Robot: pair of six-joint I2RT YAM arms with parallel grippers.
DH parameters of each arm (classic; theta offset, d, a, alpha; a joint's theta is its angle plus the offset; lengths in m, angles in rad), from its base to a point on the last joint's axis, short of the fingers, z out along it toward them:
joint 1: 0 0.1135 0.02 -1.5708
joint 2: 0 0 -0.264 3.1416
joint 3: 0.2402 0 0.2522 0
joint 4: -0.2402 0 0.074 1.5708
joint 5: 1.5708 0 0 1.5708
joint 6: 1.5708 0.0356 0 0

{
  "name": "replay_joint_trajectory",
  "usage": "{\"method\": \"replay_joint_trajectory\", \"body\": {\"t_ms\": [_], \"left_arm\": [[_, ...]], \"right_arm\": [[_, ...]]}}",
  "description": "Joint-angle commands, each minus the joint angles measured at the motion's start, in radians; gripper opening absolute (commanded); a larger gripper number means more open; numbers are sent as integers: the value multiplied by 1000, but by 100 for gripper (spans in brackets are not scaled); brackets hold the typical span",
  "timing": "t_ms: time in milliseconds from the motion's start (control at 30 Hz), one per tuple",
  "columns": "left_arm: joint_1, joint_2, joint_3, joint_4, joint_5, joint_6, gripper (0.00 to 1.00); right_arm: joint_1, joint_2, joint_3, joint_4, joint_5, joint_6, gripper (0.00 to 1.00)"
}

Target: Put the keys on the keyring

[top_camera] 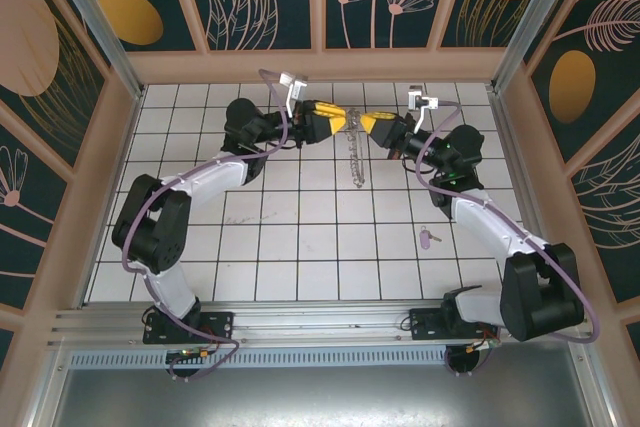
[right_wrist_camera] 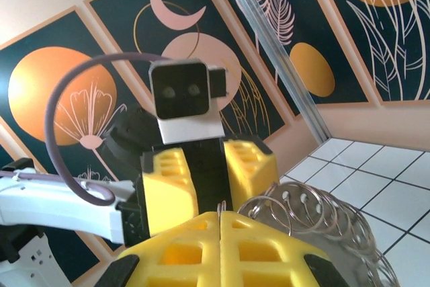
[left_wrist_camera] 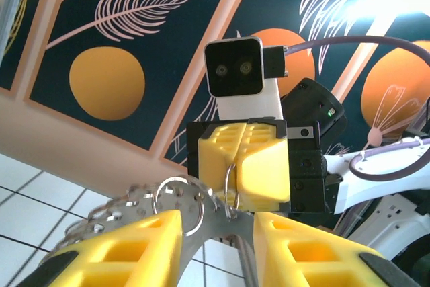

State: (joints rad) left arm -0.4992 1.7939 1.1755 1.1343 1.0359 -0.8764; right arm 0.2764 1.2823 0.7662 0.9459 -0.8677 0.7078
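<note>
At far middle of table [top_camera: 300, 247]: left gripper [top_camera: 335, 125] on the left, right gripper [top_camera: 367, 124] on the right, tip to tip. Between them the keyring [top_camera: 355, 152], trailing toward the near edge. Nearer and rightward, on the table, the key [top_camera: 428, 237], well apart from keyring.

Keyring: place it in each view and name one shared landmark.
Top external: keyring upper centre, dangling from the right gripper.
Left wrist: keyring lower centre, before the right gripper.
Right wrist: keyring lower right, beside the right gripper.
Shared landmark: the right gripper, shut on it.
</note>
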Motion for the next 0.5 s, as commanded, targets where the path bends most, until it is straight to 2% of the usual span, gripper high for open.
{"method": "replay_joint_trajectory", "body": {"t_ms": [0, 467], "left_arm": [[-10, 17, -3, 182, 0, -123, 32], [-37, 25, 2, 170, -25, -126, 29]], "right_arm": [[-2, 1, 48, 110, 20, 30, 0], [-2, 15, 36, 113, 31, 31, 0]]}}
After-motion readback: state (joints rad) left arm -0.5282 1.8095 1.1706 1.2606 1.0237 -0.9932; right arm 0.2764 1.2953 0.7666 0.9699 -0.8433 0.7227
